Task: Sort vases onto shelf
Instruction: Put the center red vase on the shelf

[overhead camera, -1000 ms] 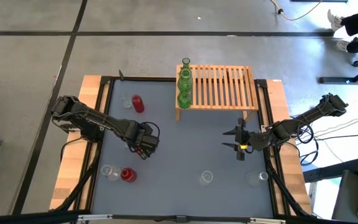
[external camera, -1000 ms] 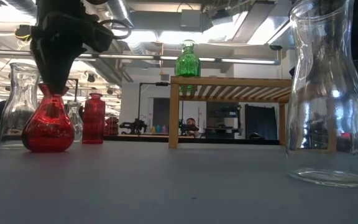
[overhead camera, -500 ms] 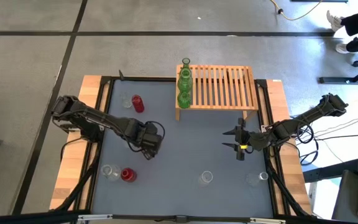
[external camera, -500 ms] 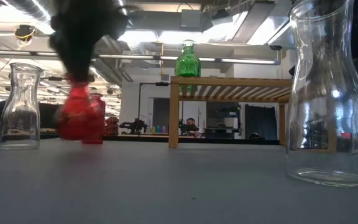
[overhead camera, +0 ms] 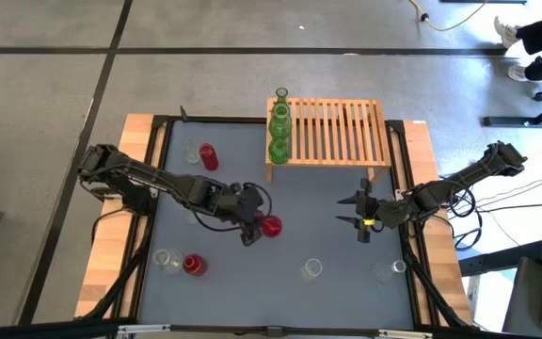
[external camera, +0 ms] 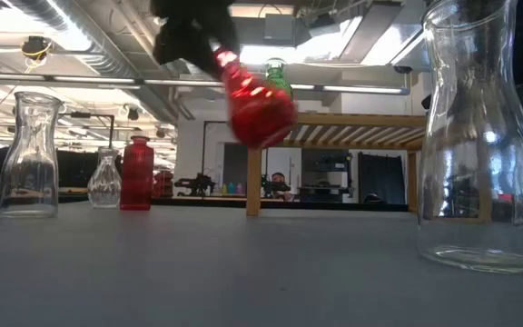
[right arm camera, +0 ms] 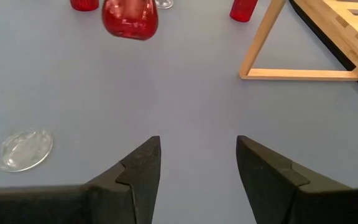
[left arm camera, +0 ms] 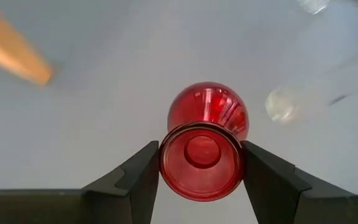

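**A:** Grey matting covers the table (overhead camera: pixel 280 198), and the shelf (overhead camera: pixel 337 132) sits against its far edge, right of middle. What has changed in the last second?

**B:** The left gripper (overhead camera: pixel 251 229) has carried a squat red vase (overhead camera: pixel 270 226) off the surface. A second ago it stood left of the table's middle with the fingers closing over its neck; half a second ago it was just leaving. Now it hangs in the air near the table's middle, tilted, between the front-left group and the shelf.

**A:** Are the fingers tight on it?

**B:** Yes. The left wrist view shows both fingers (left arm camera: pixel 138 177) pressed against the rim of the red vase's mouth, one on each side, its round body beyond them.

**A:** What stands in the front-left corner?

**B:** A second squat red vase (overhead camera: pixel 192 265) and a clear vase (overhead camera: pixel 166 259) just beside it. Neither has shifted.

**A:** And the rest?

**B:** Unchanged. Three green vases (overhead camera: pixel 278 127) stand in a row along the shelf's left end. A tall red vase (overhead camera: pixel 209 157) and a small clear vase (overhead camera: pixel 192 153) stand toward the far-left corner. Two clear vases stand near the front edge: one (overhead camera: pixel 312 268) at the middle, one (overhead camera: pixel 385 271) toward the front-right corner.

**A:** The other arm?

**B:** The right gripper (overhead camera: pixel 363 222) waits near the right edge exactly as before, fingers spread apart and holding nothing
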You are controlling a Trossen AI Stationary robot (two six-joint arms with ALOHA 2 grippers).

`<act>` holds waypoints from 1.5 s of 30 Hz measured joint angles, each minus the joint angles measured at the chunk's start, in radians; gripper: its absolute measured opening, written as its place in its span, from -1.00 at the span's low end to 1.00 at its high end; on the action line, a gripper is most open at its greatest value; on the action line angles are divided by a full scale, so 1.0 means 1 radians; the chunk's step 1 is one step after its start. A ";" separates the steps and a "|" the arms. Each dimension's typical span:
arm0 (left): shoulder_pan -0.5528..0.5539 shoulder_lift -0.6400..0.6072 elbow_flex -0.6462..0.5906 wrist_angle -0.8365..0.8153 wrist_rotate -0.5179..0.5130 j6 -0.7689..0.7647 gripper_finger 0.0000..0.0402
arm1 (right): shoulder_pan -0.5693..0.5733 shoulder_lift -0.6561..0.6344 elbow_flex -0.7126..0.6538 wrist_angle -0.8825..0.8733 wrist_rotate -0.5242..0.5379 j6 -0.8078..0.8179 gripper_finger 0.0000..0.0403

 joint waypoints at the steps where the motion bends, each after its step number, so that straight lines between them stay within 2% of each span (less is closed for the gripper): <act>1: 0.001 0.000 0.000 0.021 0.000 0.015 -0.03 | 0.000 0.000 0.000 0.000 0.002 0.000 -0.03; 7: 0.005 0.044 0.003 0.102 0.003 0.058 -0.03 | 0.000 0.000 0.000 0.001 0.008 0.000 -0.03; 10: 0.006 0.105 0.058 0.090 0.006 0.083 -0.03 | 0.000 0.000 0.000 0.002 0.008 0.000 -0.03; 14: 0.008 0.216 0.204 0.033 0.015 0.146 -0.03 | 0.000 0.000 0.000 0.002 0.008 0.000 -0.03; 20: 0.029 0.404 0.486 -0.239 0.038 0.175 -0.03 | 0.000 0.000 0.000 0.000 0.008 0.000 -0.03; 25: 0.053 0.519 0.615 -0.358 0.035 0.177 -0.03 | 0.000 0.000 0.000 -0.001 0.008 0.000 -0.03; 31: 0.076 0.582 0.636 -0.369 0.090 0.211 -0.01 | 0.000 0.000 0.000 -0.002 0.008 0.000 -0.03; 45: 0.077 0.581 0.636 -0.299 0.084 0.205 0.20 | 0.000 0.000 0.000 -0.003 0.008 0.000 -0.03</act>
